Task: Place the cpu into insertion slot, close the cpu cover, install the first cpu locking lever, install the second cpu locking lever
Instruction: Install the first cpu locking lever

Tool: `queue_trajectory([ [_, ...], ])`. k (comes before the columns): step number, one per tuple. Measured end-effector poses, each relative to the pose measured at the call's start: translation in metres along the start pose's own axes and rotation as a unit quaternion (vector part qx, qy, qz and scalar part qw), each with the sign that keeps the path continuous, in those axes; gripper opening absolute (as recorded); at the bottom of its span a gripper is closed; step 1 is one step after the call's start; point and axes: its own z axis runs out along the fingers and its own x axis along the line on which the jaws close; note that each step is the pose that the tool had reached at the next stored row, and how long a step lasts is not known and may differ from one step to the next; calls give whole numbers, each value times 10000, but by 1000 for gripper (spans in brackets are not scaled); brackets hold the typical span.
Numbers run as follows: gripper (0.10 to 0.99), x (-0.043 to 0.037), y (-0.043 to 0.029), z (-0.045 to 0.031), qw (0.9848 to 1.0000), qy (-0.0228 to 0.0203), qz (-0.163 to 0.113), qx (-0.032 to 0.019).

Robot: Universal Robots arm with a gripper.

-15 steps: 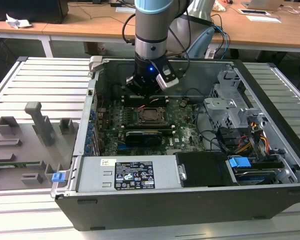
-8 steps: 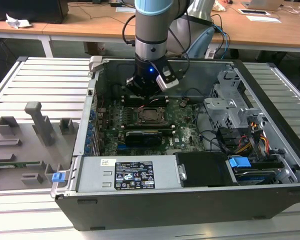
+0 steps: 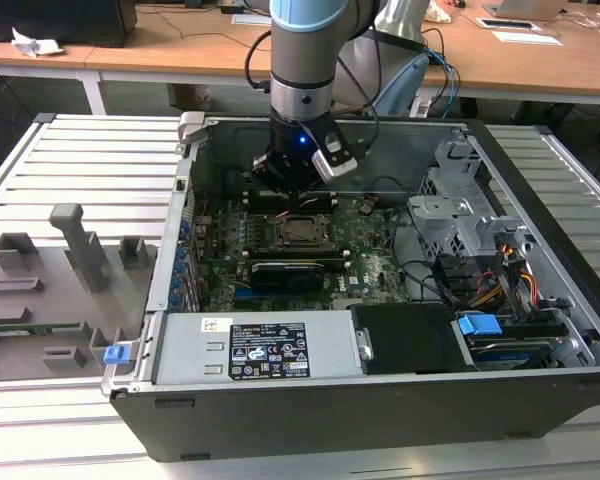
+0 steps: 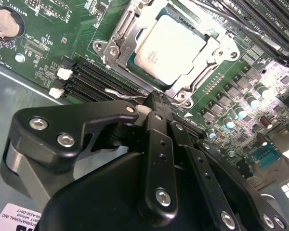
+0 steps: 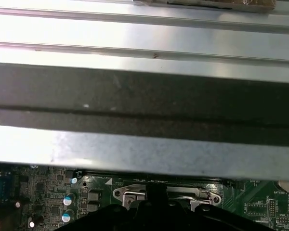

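Observation:
In the second wrist view the cpu point(image 4: 171, 48), pale and silvery, lies flat in the insertion slot point(image 4: 183, 96). The cpu cover point(image 4: 123, 36) is folded down around it, with the chip showing through its cut-out. My gripper point(image 4: 155, 98) is shut, and its black fingertips rest at the socket's edge against a thin wire locking lever point(image 4: 119, 93). In the exterior view the gripper point(image 3: 292, 190) hangs low inside the computer case, just behind the socket point(image 3: 302, 232). The first wrist view has the gripper point(image 5: 154, 188) in front of the socket's metal frame point(image 5: 166, 195).
The green motherboard point(image 3: 365, 250) lies in an open black case point(image 3: 320, 410) with a drive cage point(image 3: 460, 205) and cables on the exterior view's right. Black memory slots point(image 4: 94, 77) run beside the socket. A grey fixture point(image 3: 75, 245) stands on the slatted table at the exterior view's left.

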Motion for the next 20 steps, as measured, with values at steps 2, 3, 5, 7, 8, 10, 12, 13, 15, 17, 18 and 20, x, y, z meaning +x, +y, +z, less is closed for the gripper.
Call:
queue_trajectory([
  [2,106,-21,11,1,10000,0,0,0],
  [3,106,-39,14,2,10000,0,0,0],
  [5,106,-71,23,2,10000,0,0,1],
  [7,106,-98,30,4,10000,0,0,1],
  [8,106,-107,31,5,10000,1,0,2],
  [10,106,-132,32,11,10000,0,0,1],
  [12,106,-151,32,15,10000,0,0,2],
  [13,106,-159,32,17,10000,0,0,3],
  [15,106,-170,33,21,10000,0,0,4],
  [17,106,-184,34,25,10000,0,0,5],
  [18,106,-189,34,27,10000,0,0,5],
  [20,106,-202,36,31,10000,1,0,6],
])
